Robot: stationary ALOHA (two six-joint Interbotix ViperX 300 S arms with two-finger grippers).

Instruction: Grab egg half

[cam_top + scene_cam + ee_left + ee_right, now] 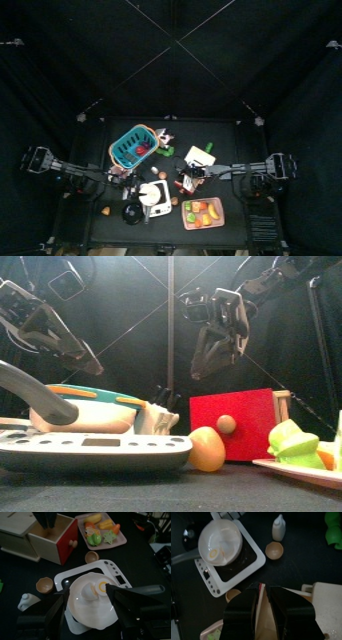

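One brown egg half (45,585) lies open side up on the black table next to a small white bottle (27,601); the right wrist view shows the egg half (274,550) too. A second egg half (205,449) stands between the scale and the red-fronted box (234,424). My left gripper (93,619) hangs open above a white pan (90,599) with a yellow spot, which rests on the white scale (115,572). My right gripper (264,609) hovers open over the wooden box, with pale wood showing through the gap.
A plate of toy fruit (100,532) sits in front of the box. The pan's grey handle (34,391) juts toward the table's front. A teal basket (134,145) stands at the back left. Black curtains close in all round.
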